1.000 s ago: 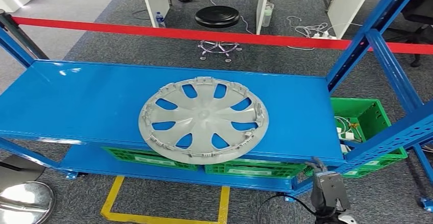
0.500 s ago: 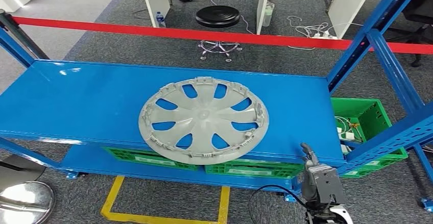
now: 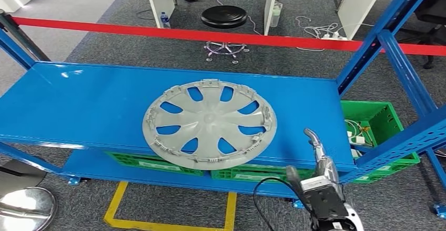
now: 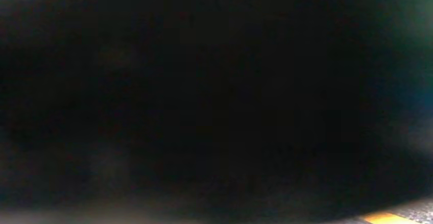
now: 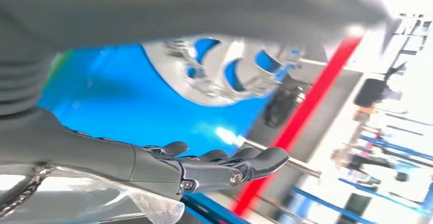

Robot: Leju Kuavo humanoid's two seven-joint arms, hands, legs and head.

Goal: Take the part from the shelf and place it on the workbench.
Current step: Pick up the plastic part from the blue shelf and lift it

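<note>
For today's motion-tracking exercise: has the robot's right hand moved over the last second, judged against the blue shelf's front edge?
Yes. In the head view the right hand has risen from below the blue shelf front edge to reach over it, right of the hubcap.

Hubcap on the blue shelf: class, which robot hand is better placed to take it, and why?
The right robot hand: it is raised at the shelf's front edge, empty with fingers extended, beside the hubcap. The left wrist view is dark.

Grey carpet floor [image 3: 131, 36], black stool [image 3: 223, 17] behind red barrier tape [image 3: 158, 30], yellow floor marking [image 3: 118, 210].
</note>
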